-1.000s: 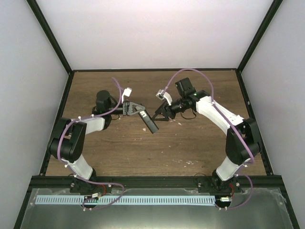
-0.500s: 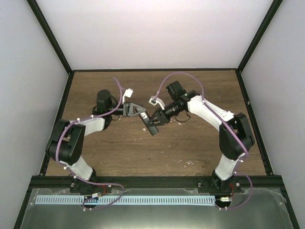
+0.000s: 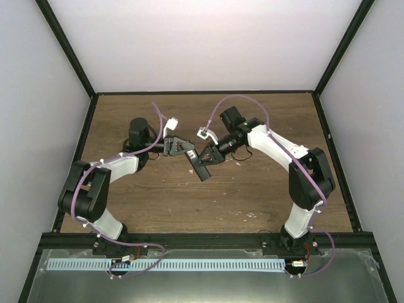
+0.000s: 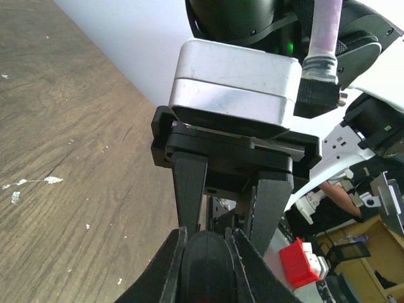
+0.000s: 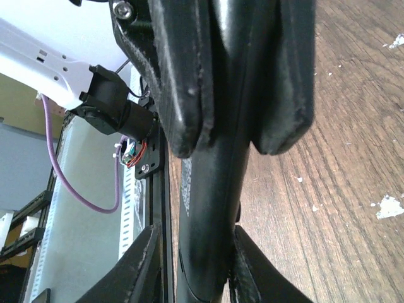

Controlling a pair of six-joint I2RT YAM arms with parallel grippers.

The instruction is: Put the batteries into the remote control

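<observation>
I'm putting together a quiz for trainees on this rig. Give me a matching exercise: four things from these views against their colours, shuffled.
Things:
1. remote control
2. table
3. arm cable
4. flecks

Colours:
A. white
B. purple
C. black
D. brown

Pairs: 1-C, 2-D, 3-B, 4-A

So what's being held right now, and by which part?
The remote control, by its far end, in the left gripper. Right gripper straddles it; grip unclear.
</observation>
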